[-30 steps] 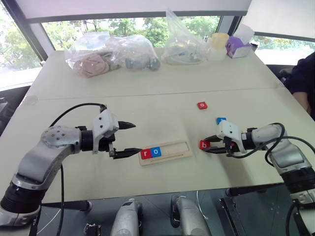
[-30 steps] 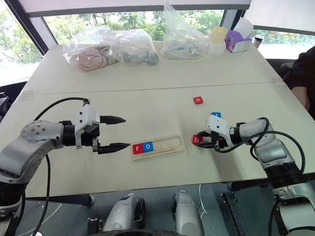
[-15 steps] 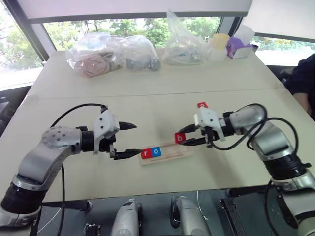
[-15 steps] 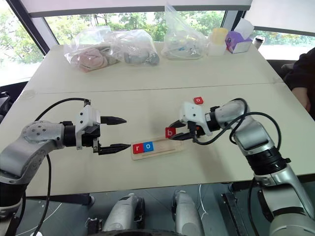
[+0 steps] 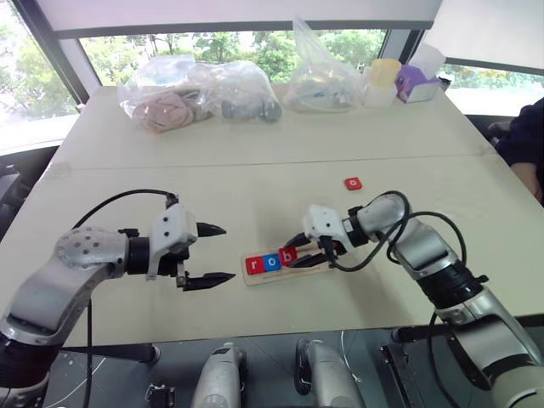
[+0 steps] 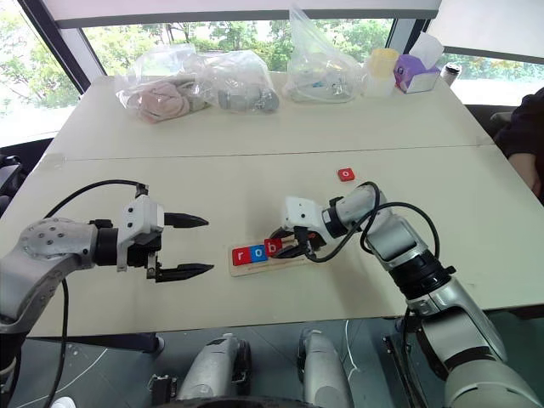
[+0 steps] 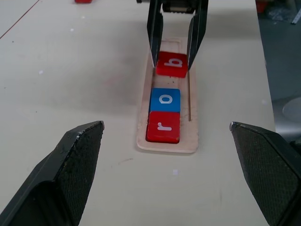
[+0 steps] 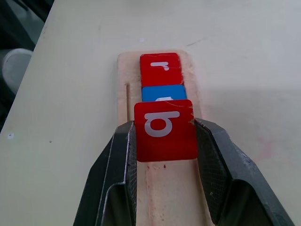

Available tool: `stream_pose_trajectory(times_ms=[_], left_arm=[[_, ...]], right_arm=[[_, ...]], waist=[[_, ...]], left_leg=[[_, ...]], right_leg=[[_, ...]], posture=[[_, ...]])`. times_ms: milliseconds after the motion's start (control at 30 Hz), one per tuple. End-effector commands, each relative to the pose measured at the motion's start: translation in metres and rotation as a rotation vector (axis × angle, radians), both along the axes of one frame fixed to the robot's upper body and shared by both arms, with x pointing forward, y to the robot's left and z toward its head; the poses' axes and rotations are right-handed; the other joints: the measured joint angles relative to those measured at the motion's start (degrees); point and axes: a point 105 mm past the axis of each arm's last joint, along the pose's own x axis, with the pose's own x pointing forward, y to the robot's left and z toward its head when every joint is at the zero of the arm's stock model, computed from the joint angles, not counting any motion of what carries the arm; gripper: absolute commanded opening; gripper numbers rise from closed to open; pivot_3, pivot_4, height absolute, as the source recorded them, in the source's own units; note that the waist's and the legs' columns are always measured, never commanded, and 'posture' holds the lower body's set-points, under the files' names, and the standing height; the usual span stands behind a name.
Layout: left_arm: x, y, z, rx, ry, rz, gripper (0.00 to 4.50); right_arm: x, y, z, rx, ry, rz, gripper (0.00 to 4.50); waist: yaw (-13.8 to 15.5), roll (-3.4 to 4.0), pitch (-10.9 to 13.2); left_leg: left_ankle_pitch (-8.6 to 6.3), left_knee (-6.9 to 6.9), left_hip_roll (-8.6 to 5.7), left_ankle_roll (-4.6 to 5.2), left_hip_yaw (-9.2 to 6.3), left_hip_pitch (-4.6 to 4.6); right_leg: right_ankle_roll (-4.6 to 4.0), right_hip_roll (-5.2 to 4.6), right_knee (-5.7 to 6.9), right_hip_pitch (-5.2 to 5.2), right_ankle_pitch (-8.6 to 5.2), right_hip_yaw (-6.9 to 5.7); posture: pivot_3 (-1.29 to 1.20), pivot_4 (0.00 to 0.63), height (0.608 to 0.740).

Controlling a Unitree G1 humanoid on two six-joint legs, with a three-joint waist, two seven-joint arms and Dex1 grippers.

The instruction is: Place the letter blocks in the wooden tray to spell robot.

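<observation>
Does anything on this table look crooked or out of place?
Only the red b block: the right gripper holds it tilted over the wooden tray, not yet flat beside the o block.

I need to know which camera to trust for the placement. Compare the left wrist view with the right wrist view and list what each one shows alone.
Left wrist view alone: the open left gripper, the far end of the long pale wooden tray, and the blue square o block's whole letter.

Right wrist view alone: the red square b block seen close between the pads, overlapping the o block.

Both: the right gripper shut on the b block over the tray, behind the o block and the red square r block already seated, on the cream table.
</observation>
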Motion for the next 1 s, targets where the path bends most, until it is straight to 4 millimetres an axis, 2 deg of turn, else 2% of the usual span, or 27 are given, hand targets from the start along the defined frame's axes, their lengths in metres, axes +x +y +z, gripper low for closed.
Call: stream_pose_trajectory(times_ms=[33,1000], left_arm=[[-0.001,0.0,0.011,-0.008,-0.053,0.001,4.5],[0.003,-0.01,0.013,-0.04,-0.078,0.001,4.5]], right_arm=[[0.003,0.003,0.005,0.003,-0.039,0.017,1.15],[0.01,-0.003,-0.01,-0.028,-0.032,-0.005,1.15]], waist=[[0.0,0.0,0.0],[-0.02,0.0,0.0]], left_leg=[[0.0,0.0,0.0,0.0,0.01,0.0],[0.0,0.0,0.0,0.0,0.01,0.04]], right_leg=[[0.0,0.0,0.0,0.0,0.0,0.0],[0.03,0.02,0.01,0.04,-0.01,0.0]], posture=[[0.0,0.15,0.74],[0.0,0.15,0.74]])
